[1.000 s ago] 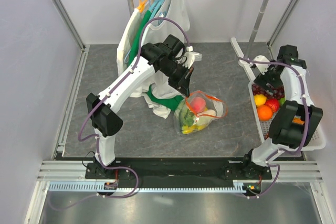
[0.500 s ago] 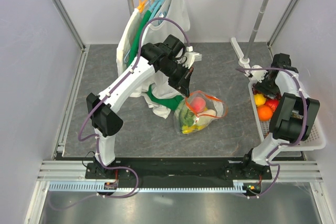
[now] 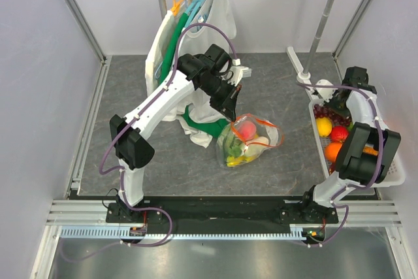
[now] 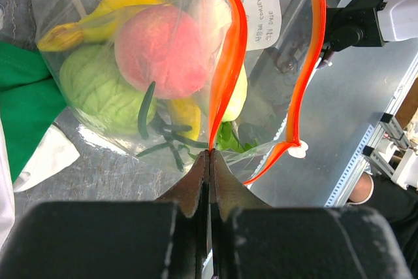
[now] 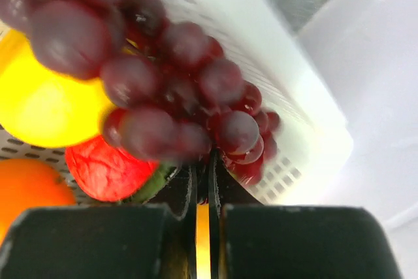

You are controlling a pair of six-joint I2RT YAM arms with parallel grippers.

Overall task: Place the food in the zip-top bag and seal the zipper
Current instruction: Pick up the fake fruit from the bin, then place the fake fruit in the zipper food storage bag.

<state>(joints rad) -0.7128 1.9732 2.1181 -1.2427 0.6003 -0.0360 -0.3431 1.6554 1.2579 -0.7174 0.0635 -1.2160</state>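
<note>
The zip-top bag [image 3: 251,138] lies mid-table, its mouth open. Through the plastic I see a banana [image 4: 124,1], a red round fruit [image 4: 166,47], a green round piece [image 4: 98,86] and green onions [image 4: 147,106]. My left gripper [image 4: 209,153] [image 3: 233,114] is shut on the zipper [image 4: 228,63] at the bag's far corner. The white slider [image 4: 299,151] hangs at the far strip's end. My right gripper [image 5: 208,161] [image 3: 337,104] sits in the white basket [image 3: 392,174], shut at the base of a dark red grape bunch [image 5: 176,89].
The basket also holds a yellow fruit [image 5: 46,106], a red piece [image 5: 104,168] and an orange [image 3: 333,151]. A clothes rack with hung shirts [image 3: 196,17] stands behind the left arm. A green garment [image 3: 199,122] lies beside the bag.
My right gripper has shifted over the grapes at the basket's far end and gone from wide open to shut. The left arm and the bag have not moved.
</note>
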